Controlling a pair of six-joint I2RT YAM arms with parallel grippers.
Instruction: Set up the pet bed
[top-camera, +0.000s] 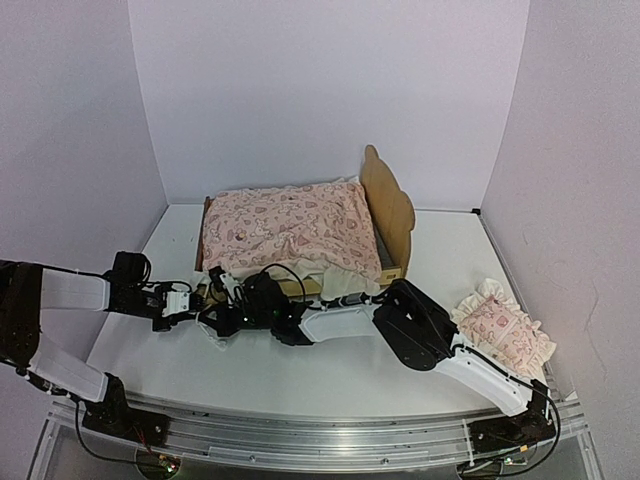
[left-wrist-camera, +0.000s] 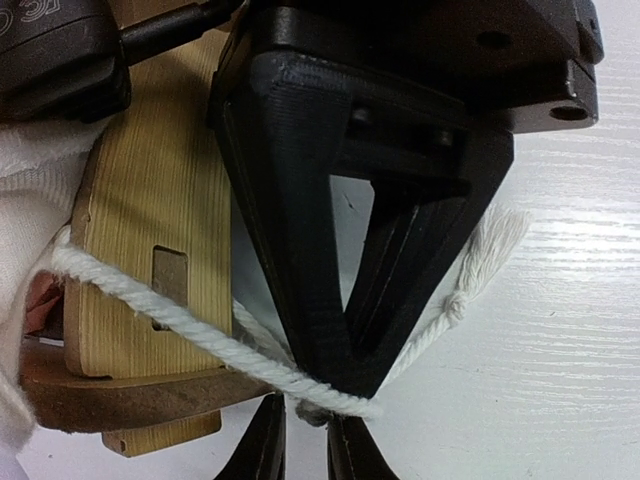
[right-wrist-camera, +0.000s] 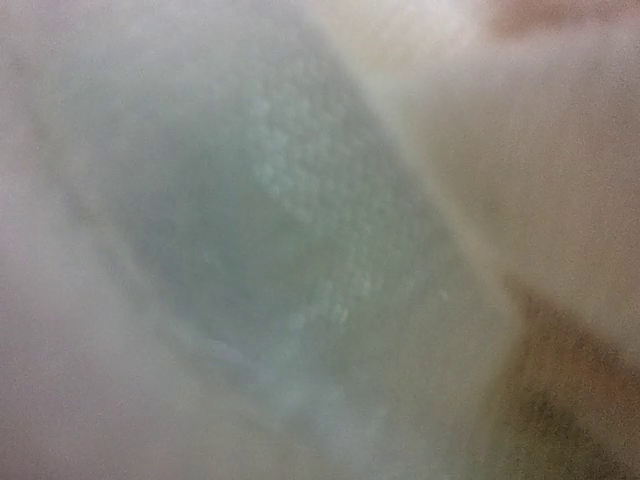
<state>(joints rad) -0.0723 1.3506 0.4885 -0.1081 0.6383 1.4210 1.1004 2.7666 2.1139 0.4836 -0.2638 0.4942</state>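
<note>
The pet bed (top-camera: 390, 205) stands mid-table with its bear-ear headboard to the right, and a pink heart-print quilt (top-camera: 290, 228) is spread over it. Both grippers meet at its near left corner. In the left wrist view a pale wood board of the bed (left-wrist-camera: 140, 230) has a white cord (left-wrist-camera: 170, 320) stretched across it, ending in a knotted tassel (left-wrist-camera: 495, 240). My left gripper (left-wrist-camera: 305, 415) is nearly closed on a twisted bit of the cord. My right gripper (left-wrist-camera: 345, 385) has its fingers together at the cord. The right wrist view shows only blurred white cloth.
A ruffled pink pillow (top-camera: 505, 330) lies on the table at the right, beside the right arm. White cloth (top-camera: 345, 280) hangs off the bed's near side. White walls close in the table on three sides.
</note>
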